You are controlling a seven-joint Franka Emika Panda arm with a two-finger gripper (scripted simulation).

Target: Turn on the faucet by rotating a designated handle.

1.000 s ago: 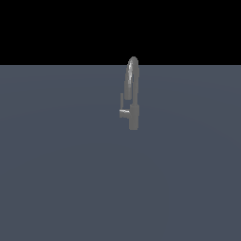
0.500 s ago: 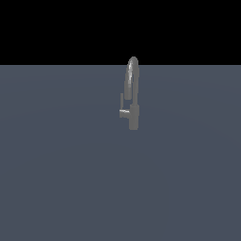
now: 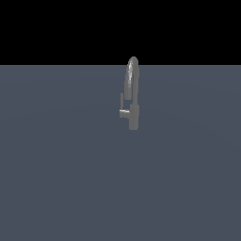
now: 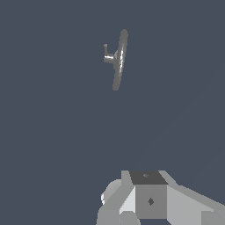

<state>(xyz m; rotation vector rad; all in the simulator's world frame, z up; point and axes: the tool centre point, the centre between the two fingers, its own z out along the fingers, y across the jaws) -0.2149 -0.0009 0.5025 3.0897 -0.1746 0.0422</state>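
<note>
The faucet (image 3: 133,116) is a small grey metal column standing on the dark grey floor, with a tall arched spout (image 3: 131,77) above it. Its handle (image 3: 123,109) is a short stub on the exterior view's left of the body, ending in a slim upright rod. The wrist view looks down on the faucet (image 4: 118,61) and its handle (image 4: 107,55) from a distance. Only part of my gripper (image 4: 147,186) shows there, as pale grey blocks at the picture's edge, well away from the faucet. Its fingers are not distinct. The arm is absent from the exterior view.
A flat dark grey surface (image 3: 61,179) spreads all around the faucet, with a black background (image 3: 56,28) beyond its far edge. No other objects show.
</note>
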